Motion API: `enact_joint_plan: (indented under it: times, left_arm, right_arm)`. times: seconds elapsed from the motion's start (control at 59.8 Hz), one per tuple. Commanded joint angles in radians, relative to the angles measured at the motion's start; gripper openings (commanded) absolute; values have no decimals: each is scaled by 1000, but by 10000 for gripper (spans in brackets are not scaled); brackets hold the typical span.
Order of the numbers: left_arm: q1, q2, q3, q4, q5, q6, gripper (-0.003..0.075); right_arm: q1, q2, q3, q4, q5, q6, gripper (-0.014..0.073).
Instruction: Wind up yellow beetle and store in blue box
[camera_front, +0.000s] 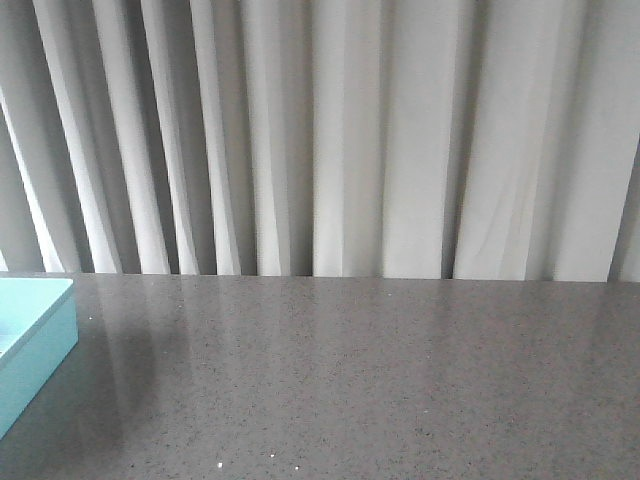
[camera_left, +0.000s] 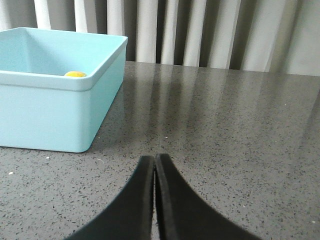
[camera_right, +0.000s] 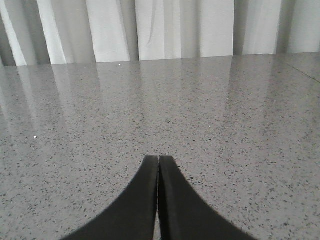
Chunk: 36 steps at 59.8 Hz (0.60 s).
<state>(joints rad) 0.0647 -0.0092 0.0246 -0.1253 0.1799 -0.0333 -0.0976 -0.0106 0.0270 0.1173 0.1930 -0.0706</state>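
1. My left gripper (camera_left: 155, 159) has its fingers pressed together, empty; my right gripper (camera_right: 158, 160) likewise
2. The blue box (camera_left: 55, 112) sits near the left one, so that arm is nearer
3. The yellow beetle (camera_left: 75, 74) shows just above the box's near rim, inside it; long axis unreadable

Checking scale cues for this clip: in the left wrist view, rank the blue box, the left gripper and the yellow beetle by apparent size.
1. blue box
2. left gripper, inflated by nearness to the camera
3. yellow beetle, only a sliver showing over the box rim
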Motion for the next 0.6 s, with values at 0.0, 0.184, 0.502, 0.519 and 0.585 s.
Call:
enact_joint_plan:
  times: [0.0,0.184,0.502,0.519,0.585]
  left_arm:
    - [-7,13,-15,-11,-70,-7,-6]
    - [-7,13,-15,-11,-70,-7,-6]
    - [-7,13,-15,-11,-70,-7,-6]
    - [-7,13,-15,-11,-70,-7,-6]
    - [-7,13,-15,-11,-70,-7,-6]
  right_arm:
    - [-5,-12,4,-12,-70,-1,-7]
    - [-5,-12,4,-3,-70,10,-7]
    - [-5,-12,4,-4,-70,9,-7]
    - [-5,-12,4,-4,-70,9,-7]
    - [-5,-12,4,-4,-70,9,-7]
